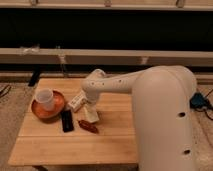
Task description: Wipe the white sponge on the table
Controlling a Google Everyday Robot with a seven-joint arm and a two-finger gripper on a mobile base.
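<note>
The table [115,135] has a light wooden slatted top. My white arm reaches in from the right, and my gripper [91,113] points down at the table's middle left. A small cream block, the white sponge [93,117], shows at the gripper's tip, low on the table top. I cannot tell whether the gripper is holding it or only touching it. A longer white tube-like bottle [76,102] lies just left of the gripper.
An orange bowl [56,110] with a white cup [45,98] in it stands at the table's left. A black phone [67,120] and a dark red packet [88,126] lie just in front of the gripper. A dark wall with a ledge runs behind the table.
</note>
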